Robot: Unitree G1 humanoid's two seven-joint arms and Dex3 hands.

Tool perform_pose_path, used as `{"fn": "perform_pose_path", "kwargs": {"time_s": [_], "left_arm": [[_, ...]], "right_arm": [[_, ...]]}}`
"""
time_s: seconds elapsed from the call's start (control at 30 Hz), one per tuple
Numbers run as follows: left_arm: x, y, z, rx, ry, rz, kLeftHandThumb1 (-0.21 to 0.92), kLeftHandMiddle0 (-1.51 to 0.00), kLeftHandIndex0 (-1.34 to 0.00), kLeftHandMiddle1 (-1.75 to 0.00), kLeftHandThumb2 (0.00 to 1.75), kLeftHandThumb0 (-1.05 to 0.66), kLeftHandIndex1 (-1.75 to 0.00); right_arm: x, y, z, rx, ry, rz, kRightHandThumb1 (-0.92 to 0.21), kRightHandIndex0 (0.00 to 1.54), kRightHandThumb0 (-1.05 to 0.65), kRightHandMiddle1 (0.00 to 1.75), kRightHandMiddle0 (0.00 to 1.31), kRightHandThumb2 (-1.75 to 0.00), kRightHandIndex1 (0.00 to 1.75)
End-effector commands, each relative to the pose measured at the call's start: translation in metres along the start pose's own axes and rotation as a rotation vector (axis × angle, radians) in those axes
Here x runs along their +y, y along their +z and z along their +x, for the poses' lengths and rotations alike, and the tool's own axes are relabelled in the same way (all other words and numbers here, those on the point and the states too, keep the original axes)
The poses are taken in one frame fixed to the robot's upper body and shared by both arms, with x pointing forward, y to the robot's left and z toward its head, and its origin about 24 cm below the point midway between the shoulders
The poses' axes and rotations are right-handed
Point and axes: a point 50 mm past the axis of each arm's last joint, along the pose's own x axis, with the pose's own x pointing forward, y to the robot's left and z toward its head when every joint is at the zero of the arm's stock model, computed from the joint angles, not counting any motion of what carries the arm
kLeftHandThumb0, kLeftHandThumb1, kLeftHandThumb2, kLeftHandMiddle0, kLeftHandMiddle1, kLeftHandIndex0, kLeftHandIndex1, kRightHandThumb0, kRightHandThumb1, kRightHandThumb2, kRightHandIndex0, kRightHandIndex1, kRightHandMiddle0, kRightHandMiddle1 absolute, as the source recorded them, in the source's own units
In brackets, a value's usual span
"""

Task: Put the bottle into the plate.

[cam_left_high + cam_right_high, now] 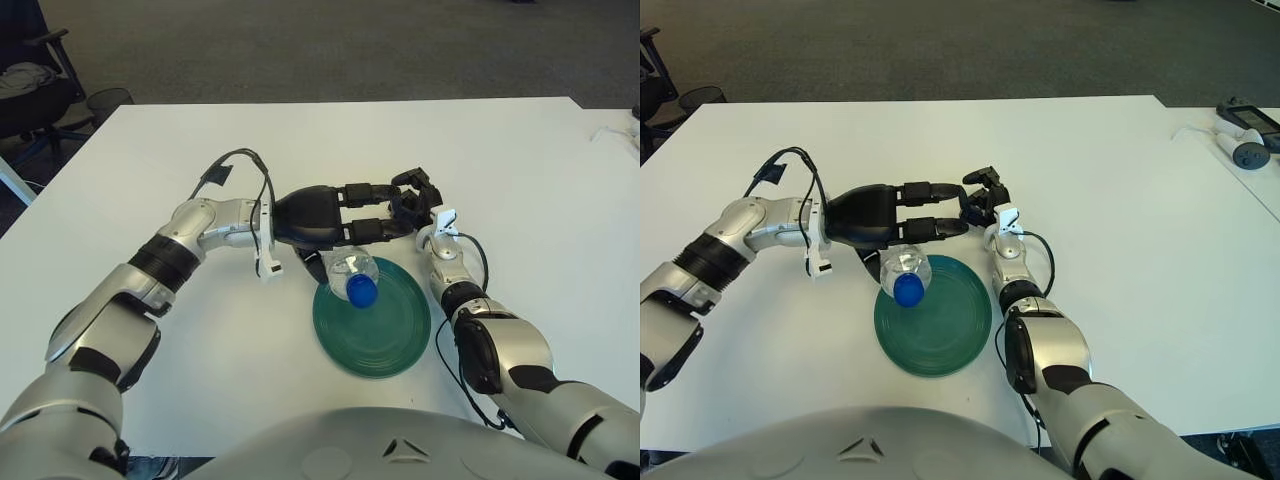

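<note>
Where the white desk (150,160) carries the green plate (385,335), the clear bottle (352,273) with its blue cap (361,291) lies over the plate's far-left rim, cap pointing toward the robot. Reaching in from the left, the left hand (330,220) holds the bottle, its fingers (370,232) stretched across it. Just beyond the plate's far-right edge, the right hand (415,200) shows curled and holding nothing.

Clear plastic bottle (351,271); glossy green plate (385,325)

The left hand (335,222) holds the bottle (352,272) above the green plate (385,325).
</note>
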Motion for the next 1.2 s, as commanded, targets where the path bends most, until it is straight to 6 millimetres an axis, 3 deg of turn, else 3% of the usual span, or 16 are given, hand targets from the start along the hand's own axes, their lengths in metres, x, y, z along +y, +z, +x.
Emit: {"fn": "perform_pose_path", "kwargs": {"time_s": [0.0,0.23,0.53,0.9,1.17], "left_arm": [[0.013,-0.003,0.007,-0.059,-0.083,0.077,0.92,0.00,0.00,0.00,0.54,-1.03,0.00],[0.020,-0.001,0.010,-0.122,-0.069,0.068,0.92,-0.01,0.00,0.00,0.29,-0.95,0.00],[0.019,0.003,0.009,-0.156,-0.040,0.063,0.90,-0.04,-0.01,-0.01,0.19,-0.84,-0.04],[0.013,0.004,0.011,-0.153,-0.042,0.052,0.82,-0.04,0.00,0.00,0.17,-0.74,-0.15],[0.010,0.006,0.011,-0.150,-0.046,0.029,0.64,0.00,0.00,0.00,0.47,-0.72,-0.13]], "right_arm": [[0.004,-0.098,-0.064,0.538,0.011,-0.013,-0.56,0.47,0.00,1.67,0.24,-1.00,1.71],[0.007,-0.098,-0.064,0.537,0.014,-0.013,-0.56,0.47,0.00,1.67,0.24,-1.00,1.71],[0.009,-0.097,-0.064,0.536,0.016,-0.014,-0.56,0.47,0.00,1.67,0.24,-1.00,1.71],[0.012,-0.097,-0.063,0.535,0.017,-0.014,-0.56,0.47,0.00,1.67,0.24,-1.01,1.71],[0.013,-0.096,-0.063,0.535,0.019,-0.015,-0.56,0.47,0.00,1.67,0.24,-1.01,1.71]]}}
